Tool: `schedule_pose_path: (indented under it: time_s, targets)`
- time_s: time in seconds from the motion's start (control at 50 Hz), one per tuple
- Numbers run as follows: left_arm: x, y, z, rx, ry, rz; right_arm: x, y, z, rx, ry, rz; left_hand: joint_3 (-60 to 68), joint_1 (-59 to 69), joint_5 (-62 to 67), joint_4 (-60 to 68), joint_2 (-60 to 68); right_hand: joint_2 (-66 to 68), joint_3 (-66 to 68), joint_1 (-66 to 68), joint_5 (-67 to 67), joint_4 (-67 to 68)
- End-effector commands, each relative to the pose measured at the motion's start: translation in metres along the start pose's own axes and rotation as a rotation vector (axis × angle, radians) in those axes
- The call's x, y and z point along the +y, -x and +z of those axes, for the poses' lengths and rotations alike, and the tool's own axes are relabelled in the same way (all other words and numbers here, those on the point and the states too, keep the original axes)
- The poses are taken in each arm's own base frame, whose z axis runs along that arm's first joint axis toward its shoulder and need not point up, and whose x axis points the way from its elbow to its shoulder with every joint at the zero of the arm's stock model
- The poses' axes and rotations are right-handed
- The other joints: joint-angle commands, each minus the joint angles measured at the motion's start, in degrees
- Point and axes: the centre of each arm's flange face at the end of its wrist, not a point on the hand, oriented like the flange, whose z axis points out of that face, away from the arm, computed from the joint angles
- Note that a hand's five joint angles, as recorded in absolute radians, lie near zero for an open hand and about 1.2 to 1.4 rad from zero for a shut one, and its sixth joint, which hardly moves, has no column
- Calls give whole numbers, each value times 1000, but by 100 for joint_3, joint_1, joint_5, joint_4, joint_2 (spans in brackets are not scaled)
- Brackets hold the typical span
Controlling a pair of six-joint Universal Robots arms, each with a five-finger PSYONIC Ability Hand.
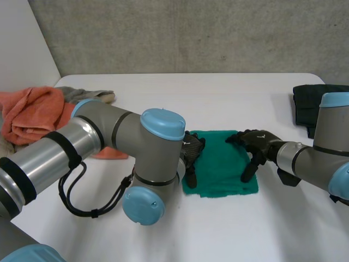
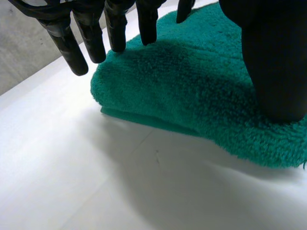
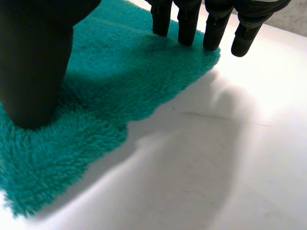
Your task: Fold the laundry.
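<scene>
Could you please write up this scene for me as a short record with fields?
Surface: white table
Item in work: green towel, folded, lying flat at the centre
Left hand: fingers straight, thumb pressed on the towel near its left edge
Right hand: fingers straight, thumb pressed on the towel near its right edge
Other laundry: orange cloth and grey cloth at the left; dark cloth at the right

Left hand point(image 1: 192, 148) and right hand point(image 1: 255, 142), both spread, straight-fingered.
</scene>
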Motion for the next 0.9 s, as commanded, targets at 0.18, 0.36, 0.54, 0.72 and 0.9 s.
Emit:
schedule_pose_path:
  time_s: [0.18, 0.36, 0.54, 0.72, 0.9]
  targets:
    - [-66, 14, -38, -18, -173, 46, -18, 6, -28, 108, -93, -160, -86, 50, -92, -38, -51, -228, -213, -335, -254, -221]
    - [-102, 25, -70, 75, -294, 37, 5, 59, -67, 87, -267, -256, -153, -18, -160, -105, -119, -228, -213, -335, -254, -221]
    - [-110, 25, -82, 348, -356, 6, 40, 96, -57, 14, -331, -322, -86, 49, -92, -38, -52, -228, -213, -335, -254, -221]
    - [-108, 26, -80, 386, -353, -30, 51, 88, -30, 56, -330, -436, -103, 33, -109, -55, -68, -228, -213, -335, -254, -221]
    - [-108, 28, -79, 381, -355, -31, 49, 85, -19, 63, -343, -458, -86, 49, -92, -38, -51, 1107, 1123, 1001, 1082, 1114]
